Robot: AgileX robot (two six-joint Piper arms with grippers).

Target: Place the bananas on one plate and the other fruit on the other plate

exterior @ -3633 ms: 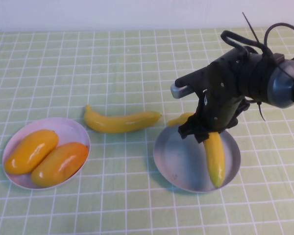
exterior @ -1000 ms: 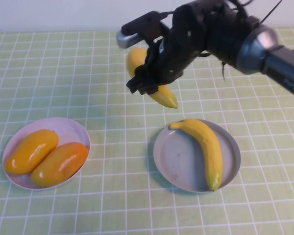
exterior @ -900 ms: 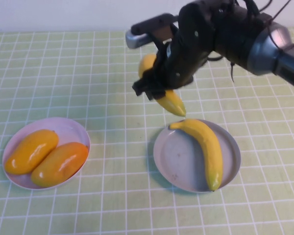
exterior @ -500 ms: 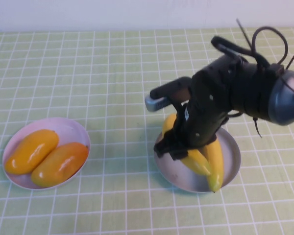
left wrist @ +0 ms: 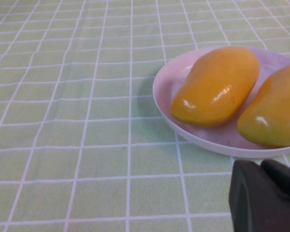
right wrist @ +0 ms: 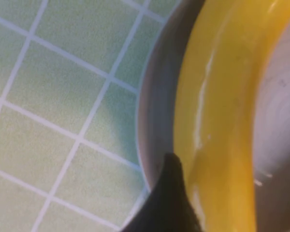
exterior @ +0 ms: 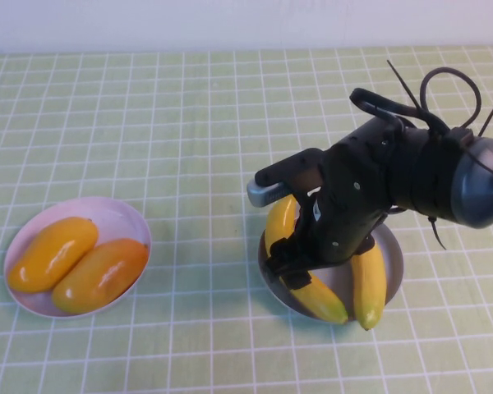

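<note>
**Second banana at the grey-blue plate, right claw over it**

From the high view, we see the right gripper (exterior: 300, 263) low over the near-left part of the grey-blue plate (exterior: 392, 246), directly above one banana (exterior: 300, 275). That banana's long axis runs from the plate's far-left rim toward its near edge, passing under the claw, so any lift goes straight up from it. The claw is opening around the banana's middle, though the arm hides the fingers and whether the fruit already rests on the plate. A second banana (exterior: 368, 283) lies just beside it on the right, roughly parallel. We count two bananas, both at this plate, and two plates. On the pale pink plate (exterior: 115, 210), well to the left, sit two mango-like fruits (exterior: 52, 253), side by side. The right arm is the only one near the bananas.

From the left wrist view, we see the pink plate (left wrist: 164, 79) with the two mango-like fruits (left wrist: 216, 84). A dark part of the left gripper (left wrist: 263, 195) shows at one corner, near the plate; we cannot tell its opening.

From the right wrist view, we see the banana (right wrist: 222, 116) running lengthwise along the grey plate's rim (right wrist: 154, 125), with one dark fingertip (right wrist: 169, 203) against its side.
</note>
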